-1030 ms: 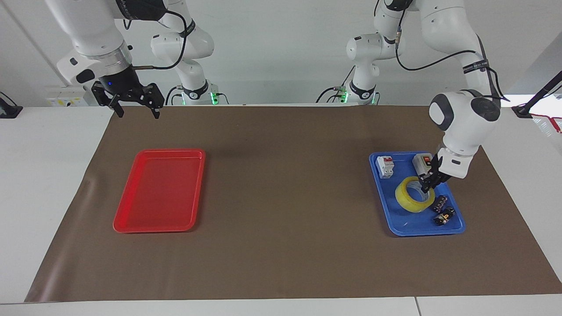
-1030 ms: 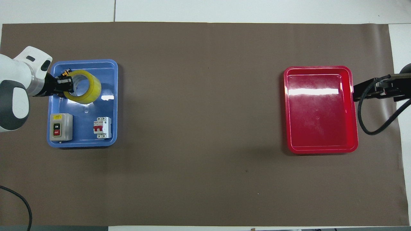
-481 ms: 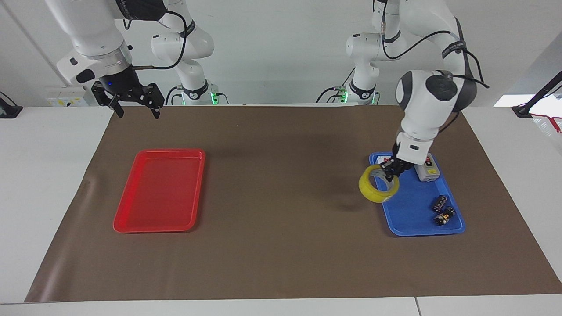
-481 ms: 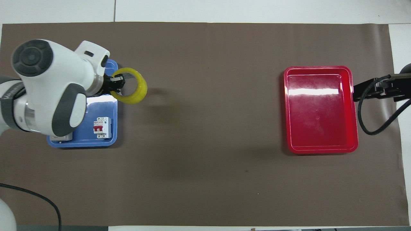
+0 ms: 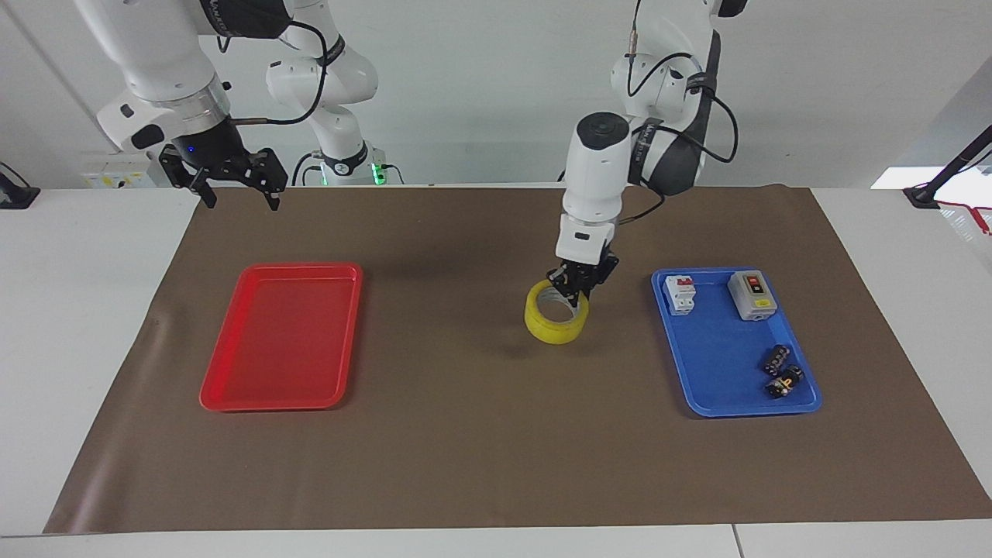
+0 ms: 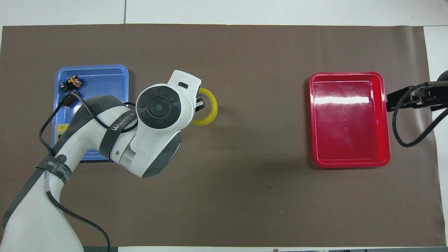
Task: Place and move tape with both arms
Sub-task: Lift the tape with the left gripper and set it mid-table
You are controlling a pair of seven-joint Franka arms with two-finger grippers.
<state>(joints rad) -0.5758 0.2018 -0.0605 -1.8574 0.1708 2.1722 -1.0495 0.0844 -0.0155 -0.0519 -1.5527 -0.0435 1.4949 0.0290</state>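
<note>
Item: the tape (image 5: 556,314), a yellow ring with a whitish core, hangs tilted over the bare brown mat (image 5: 480,434), between the blue tray (image 5: 701,387) and the red tray (image 5: 232,395), closer to the blue one.

Holder: my left gripper (image 5: 575,288), fingertips pinched on the roll's upper wall, one inside the ring and one outside; the roll hangs below them. In the overhead view my wrist covers part of the roll.

Second hand: my right gripper (image 5: 236,186), fingers spread wide and holding nothing, waits in the air over the mat's edge at the right arm's end of the table, on the robots' side of the red tray.

Blue tray contents: a white breaker with red levers (image 5: 680,294) and a grey on/off switch box (image 5: 752,295) at the end nearer the robots; small black parts (image 5: 781,372) at the farther end.

Red tray: nothing lies in it.
</note>
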